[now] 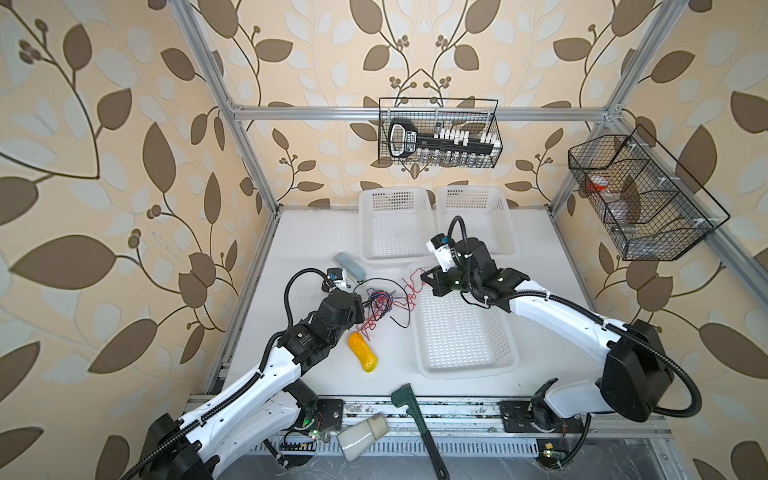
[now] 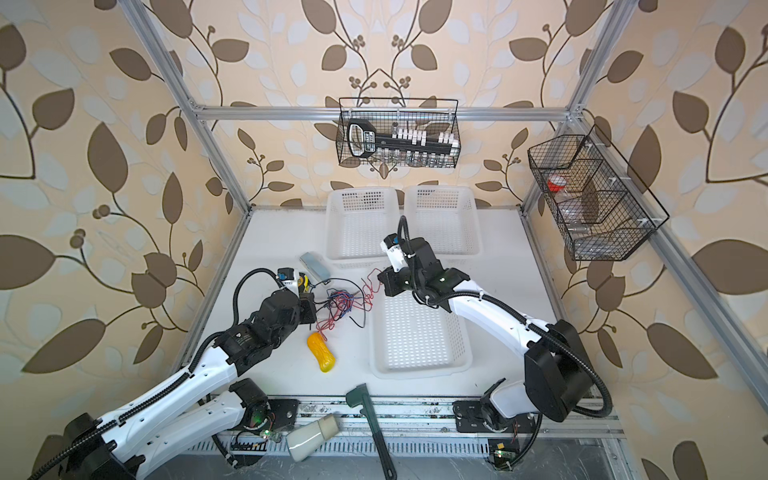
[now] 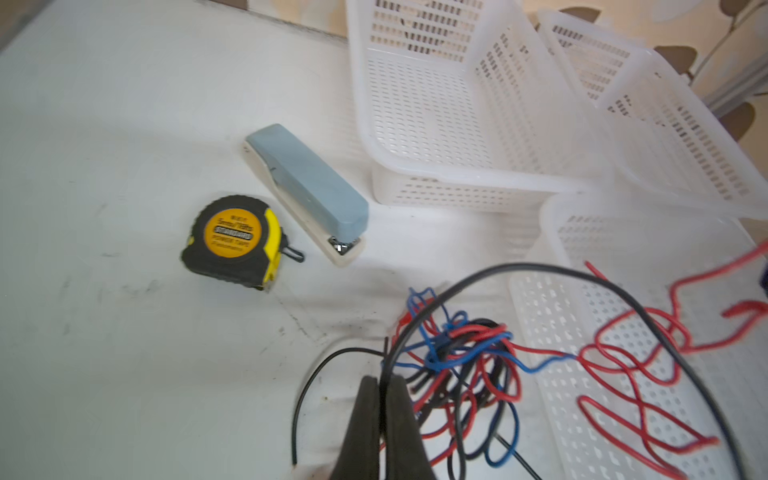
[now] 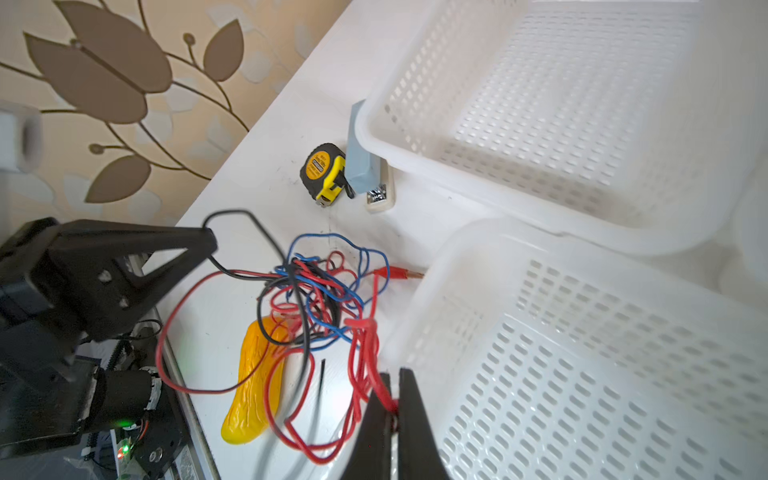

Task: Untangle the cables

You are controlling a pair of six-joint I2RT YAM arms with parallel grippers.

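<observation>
- Lying on the white table [image 1: 307,232] between the 2 arms, the cables [image 1: 384,301] form a red, blue and black tangle just beside the near white basket [image 1: 467,372].
- The left gripper [image 3: 380,380] has its fingers pressed together on a black cable [image 3: 536,266] at the tangle's edge.
- The right gripper [image 4: 395,395] is pinched tight on a red cable [image 4: 360,328]; red loops run from it into the tangle.
- A yellow toy [image 1: 363,353] lies near the tangle, with red loops crossing it in the right wrist view.
- A tape measure [image 3: 232,241] and a stapler [image 3: 307,187] lie just beside each other.
</observation>
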